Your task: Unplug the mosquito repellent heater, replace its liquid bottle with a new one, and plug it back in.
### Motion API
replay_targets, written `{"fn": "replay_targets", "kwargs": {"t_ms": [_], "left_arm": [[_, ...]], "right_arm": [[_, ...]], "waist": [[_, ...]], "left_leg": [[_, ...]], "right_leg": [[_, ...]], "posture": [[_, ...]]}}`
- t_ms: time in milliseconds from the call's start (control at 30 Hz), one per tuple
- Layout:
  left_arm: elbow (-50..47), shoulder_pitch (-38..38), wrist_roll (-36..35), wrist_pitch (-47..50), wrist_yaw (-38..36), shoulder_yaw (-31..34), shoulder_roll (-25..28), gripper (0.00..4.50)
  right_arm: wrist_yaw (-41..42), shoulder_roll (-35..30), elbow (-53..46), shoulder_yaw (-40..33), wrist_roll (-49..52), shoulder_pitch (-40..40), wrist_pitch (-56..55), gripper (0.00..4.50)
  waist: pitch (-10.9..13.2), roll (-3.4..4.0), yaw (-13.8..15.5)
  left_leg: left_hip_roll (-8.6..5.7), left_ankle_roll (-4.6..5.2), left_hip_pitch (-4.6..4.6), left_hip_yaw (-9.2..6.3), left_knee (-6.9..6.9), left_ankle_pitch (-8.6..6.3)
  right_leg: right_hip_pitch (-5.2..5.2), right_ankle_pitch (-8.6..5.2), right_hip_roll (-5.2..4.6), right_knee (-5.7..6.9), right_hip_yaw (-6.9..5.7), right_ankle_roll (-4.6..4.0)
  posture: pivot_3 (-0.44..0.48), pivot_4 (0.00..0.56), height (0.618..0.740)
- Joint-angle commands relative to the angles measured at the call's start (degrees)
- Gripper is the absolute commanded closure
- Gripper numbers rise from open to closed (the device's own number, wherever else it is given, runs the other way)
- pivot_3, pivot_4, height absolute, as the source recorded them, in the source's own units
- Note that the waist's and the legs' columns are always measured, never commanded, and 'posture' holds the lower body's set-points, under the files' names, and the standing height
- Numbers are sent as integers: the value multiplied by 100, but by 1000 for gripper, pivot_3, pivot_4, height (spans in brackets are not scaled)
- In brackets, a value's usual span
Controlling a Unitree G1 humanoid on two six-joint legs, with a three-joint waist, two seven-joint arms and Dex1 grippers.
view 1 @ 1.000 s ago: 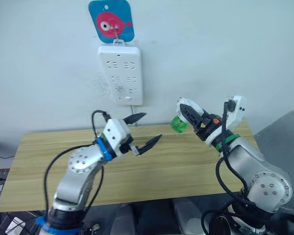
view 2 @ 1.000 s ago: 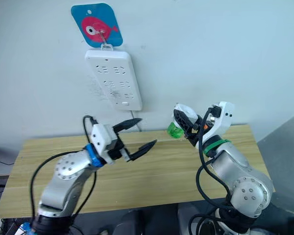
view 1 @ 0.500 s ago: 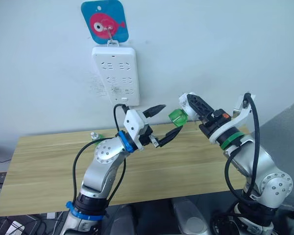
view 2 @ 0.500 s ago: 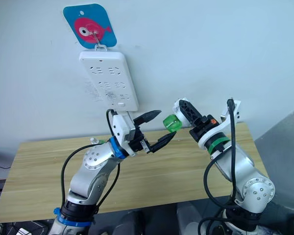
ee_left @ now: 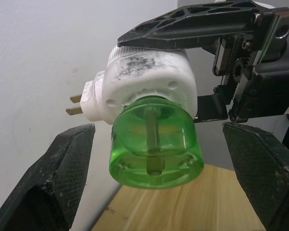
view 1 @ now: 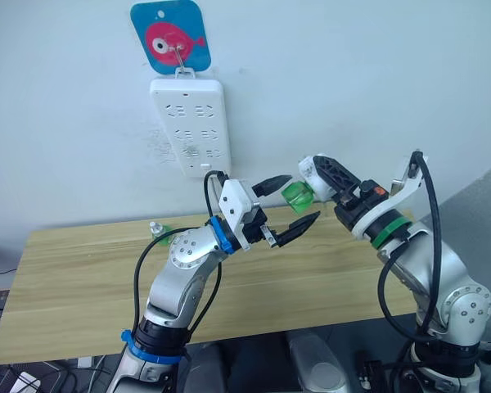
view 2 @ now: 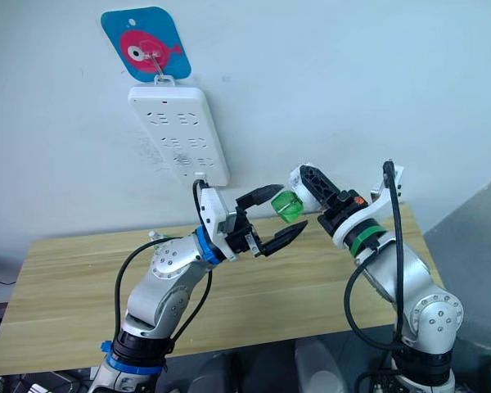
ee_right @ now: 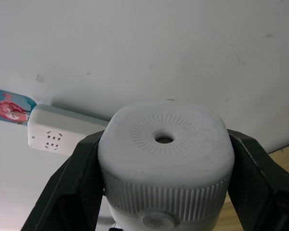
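Right gripper [view 1: 315,182] around unlabelled heater [ee_left: 147,79] (green bottle [ee_left: 155,148] attached)

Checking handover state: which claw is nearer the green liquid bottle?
Left. Left claw is open, its fingers straddling the translucent green liquid bottle; right claw grips the white rounded plastic heater above it.

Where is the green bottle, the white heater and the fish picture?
green bottle [ee_left: 156,154], left wrist view, on its clear green side.
white heater [ee_right: 164,149], right wrist view, on its ridged top.
fish picture [view 1: 170,37], left eye view, on the pink fish.
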Motion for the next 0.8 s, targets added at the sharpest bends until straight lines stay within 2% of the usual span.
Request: {"fn": "replay_targets", "kwargs": {"t_ms": [33,133,233,267,667,800], "left_arm": [[-162,-21,-91,-1,6,-58,-25,399],[-106,-93,-71,-29,21,-31,-61,1141],[-61,-128,-62,-42,10,-24,-66,2112],[-41,-116,-51,-45,-13,-34,-42,2253],[-154,-53,-178,39,-70,-14,54,2250],[-150,-49,-124,-209,-247,19,231,2250]], "right_arm": [[91,-111,-278,100,184,14,-254,1456],[133,-208,-284,184,194,24,-352,1456],[171,-287,-283,243,193,37,-436,1456],[182,-310,-286,263,195,42,-465,1456],[326,-491,-372,379,324,99,-671,1456],[576,-668,-373,253,380,183,-655,99]], "waist": [[0,0,1],[0,0,2],[-2,0,2],[-2,-1,2],[-5,0,1],[-6,1,1]], "left_leg": [[0,0,0,-1,0,0],[1,-1,0,0,1,0],[1,-1,0,-1,2,1],[0,0,0,-1,2,1],[14,-4,0,-1,5,4],[15,-5,0,-1,5,5]], "right_leg": [[0,0,0,0,-1,0],[0,0,0,0,-1,0],[0,0,0,1,-1,0],[0,0,0,2,-1,0],[1,0,0,4,-1,0],[1,0,0,4,-1,0]], "posture": [[-280,224,740],[-280,223,740],[-282,220,740],[-282,220,740],[-284,216,740],[-283,214,740]]}}
